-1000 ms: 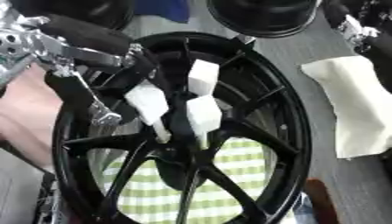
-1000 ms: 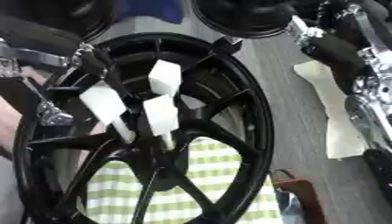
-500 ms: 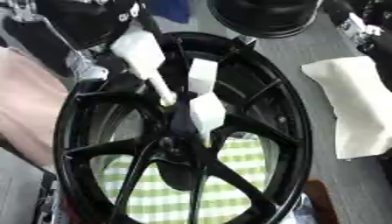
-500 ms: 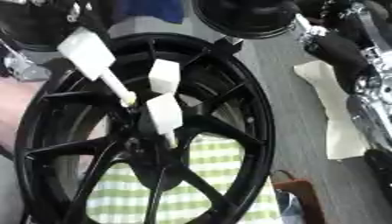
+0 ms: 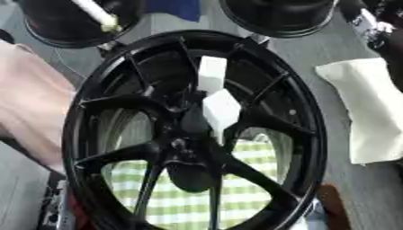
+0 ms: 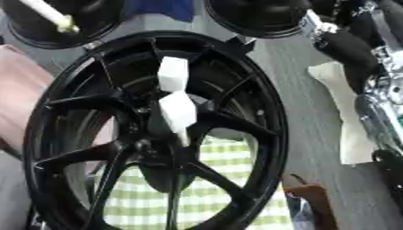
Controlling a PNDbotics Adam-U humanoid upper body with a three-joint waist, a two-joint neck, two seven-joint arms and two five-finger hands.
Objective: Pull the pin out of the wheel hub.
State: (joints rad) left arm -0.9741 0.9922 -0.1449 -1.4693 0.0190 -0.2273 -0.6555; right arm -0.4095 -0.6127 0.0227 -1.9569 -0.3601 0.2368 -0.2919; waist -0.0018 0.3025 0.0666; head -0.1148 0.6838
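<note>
A black spoked wheel hub (image 5: 193,134) fills both views, tilted toward me. Two white block-headed pins remain at its centre: one (image 5: 211,74) higher up, one (image 5: 221,111) just above the hub's middle. A third white pin (image 5: 96,14) with a yellowish tip hangs at the top left, clear of the wheel, slanting down to the right; whatever holds it is beyond the top edge. My left hand shows in no view. My right arm, black and silver, runs down the right edge of the right eye view, and its hand (image 6: 327,31) sits past the rim at the upper right, fingers not readable.
A green-and-white checked cloth (image 5: 181,197) lies under the wheel. A white cloth (image 5: 370,112) lies to the right. Two black round objects (image 5: 275,15) (image 5: 55,27) stand behind the wheel. A pink surface (image 5: 31,112) is at the left, a brown object (image 6: 311,202) at the lower right.
The left hand has lifted one white pin out of the hub, up and to the left, and has gone past the top edge. Two pins stay in place.
</note>
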